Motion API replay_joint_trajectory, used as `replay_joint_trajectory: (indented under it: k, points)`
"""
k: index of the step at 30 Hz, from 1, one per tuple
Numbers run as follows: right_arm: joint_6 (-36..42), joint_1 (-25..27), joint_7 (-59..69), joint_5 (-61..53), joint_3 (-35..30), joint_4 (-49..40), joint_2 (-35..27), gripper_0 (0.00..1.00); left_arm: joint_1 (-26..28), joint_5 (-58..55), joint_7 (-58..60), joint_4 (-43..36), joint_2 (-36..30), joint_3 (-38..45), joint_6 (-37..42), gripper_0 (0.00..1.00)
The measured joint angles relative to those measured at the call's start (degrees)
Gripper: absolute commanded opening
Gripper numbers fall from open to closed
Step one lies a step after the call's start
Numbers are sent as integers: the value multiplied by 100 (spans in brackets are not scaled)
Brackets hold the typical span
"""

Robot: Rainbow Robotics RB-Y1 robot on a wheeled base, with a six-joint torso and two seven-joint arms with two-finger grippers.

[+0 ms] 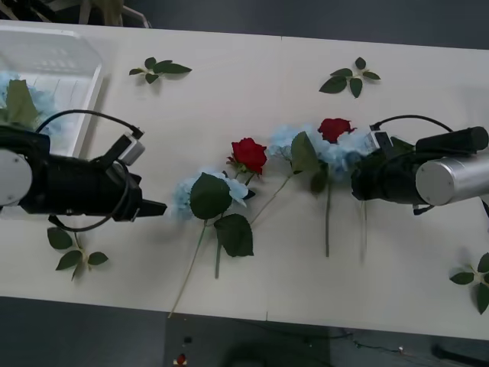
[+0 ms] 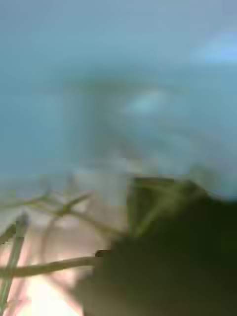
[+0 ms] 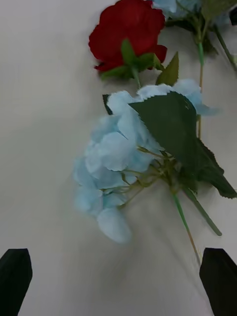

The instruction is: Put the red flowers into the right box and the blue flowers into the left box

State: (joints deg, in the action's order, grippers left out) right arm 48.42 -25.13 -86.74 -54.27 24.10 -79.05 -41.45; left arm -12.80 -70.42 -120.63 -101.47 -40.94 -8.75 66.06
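The left box [image 1: 76,73], a white basket at the table's far left corner, holds a blue flower [image 1: 19,103]. Another blue flower [image 1: 183,197] [image 3: 111,158] lies mid-table, and my left gripper [image 1: 157,208] [image 3: 118,281] stands open just short of it, black fingers apart. One red flower [image 1: 249,155] [image 3: 128,29] lies just beyond that hydrangea. A second red flower [image 1: 335,128] rests against a third blue flower [image 1: 321,151]. My right gripper [image 1: 354,178] is pushed into that blue cluster, fingers hidden by petals. The right box is out of view.
Loose green leaf sprigs lie at the far middle [image 1: 160,69], the far right [image 1: 350,78], the near left [image 1: 76,256] and the near right edge [image 1: 477,279]. Long stems trail toward the table's front edge [image 1: 229,313].
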Motion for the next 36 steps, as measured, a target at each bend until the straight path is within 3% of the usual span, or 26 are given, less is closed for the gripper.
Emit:
replay_joint_trajectory:
  k: [6, 12, 18, 27, 28, 30, 32, 33, 34, 36]
  points:
    - [0, 107, -590, -584, -181, -258, -344, 0, 207, 643, 0, -145, 640, -192, 2, 100]
    - [156, 718, -2516, -2172, -1419, -535, -598, 0, 206, 1561, 4, -147, 1136, -758, 2, 100]
    - [606, 1205, -4305, -3331, -2622, -720, -597, 0, 206, 2146, 276, -148, 1193, -1178, 2, 100]
    - [668, 1288, -6599, -4599, -2622, -1061, -374, 0, 190, 2629, 319, -100, 1193, -1529, -15, 99]
    - [670, 1288, -6745, -4642, -2608, -1115, -276, 0, 170, 2631, 323, -40, 1193, -1585, -72, 95]
    - [695, 1287, -6807, -4653, -2611, -1236, -55, 0, 102, 2631, 326, 133, 1193, -1715, -267, 75]
    - [888, 1272, -6808, -4653, -2615, -1364, 186, 0, 2, 2631, 327, 330, 1193, -1884, -495, 39]
    - [1040, 1239, -6808, -4653, -2614, -1390, 306, 0, -59, 2632, 327, 399, 1191, -1955, -596, 27]
    - [1211, 1183, -6808, -4653, -2614, -1393, 421, 0, -115, 2632, 327, 433, 1186, -2000, -659, 5]
    - [1505, 1033, -6808, -4653, -2614, -1392, 652, 0, -204, 2632, 329, 500, 1186, -2069, -691, 0]
